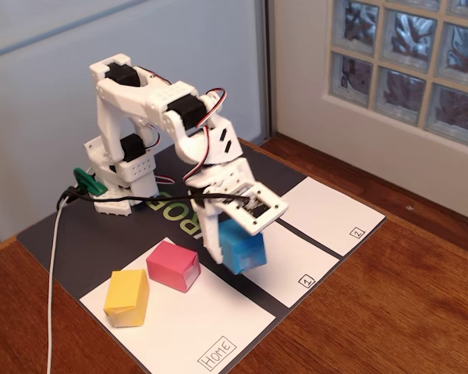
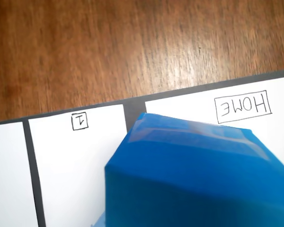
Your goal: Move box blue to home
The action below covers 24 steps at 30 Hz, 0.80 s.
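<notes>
In the fixed view we see the gripper (image 1: 232, 243) grasping the box blue (image 1: 242, 248) between its fingers, just under the wrist. The box hangs tilted above the dark strip between the sheet marked 1 (image 1: 285, 261) and home (image 1: 195, 327). In the wrist view the box blue (image 2: 194, 175) fills the lower part, close to the camera.
</notes>
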Tool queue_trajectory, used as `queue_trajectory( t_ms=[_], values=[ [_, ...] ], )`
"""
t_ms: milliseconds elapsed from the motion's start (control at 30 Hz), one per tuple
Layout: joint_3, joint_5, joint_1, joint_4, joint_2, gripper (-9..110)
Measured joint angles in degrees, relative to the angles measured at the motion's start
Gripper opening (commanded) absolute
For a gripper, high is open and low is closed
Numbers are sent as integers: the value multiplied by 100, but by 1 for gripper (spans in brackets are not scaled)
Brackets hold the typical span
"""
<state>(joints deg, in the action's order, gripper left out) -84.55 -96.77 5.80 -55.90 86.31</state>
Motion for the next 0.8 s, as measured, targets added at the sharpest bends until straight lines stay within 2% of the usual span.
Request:
queue_trajectory(
  t_ms=[167,600,800],
  values=[
    [0,-167,483,0,-176,0],
    [-9,-2136,1037,35,-738,0],
    [0,-2593,1213,211,-1028,0]
  ],
)
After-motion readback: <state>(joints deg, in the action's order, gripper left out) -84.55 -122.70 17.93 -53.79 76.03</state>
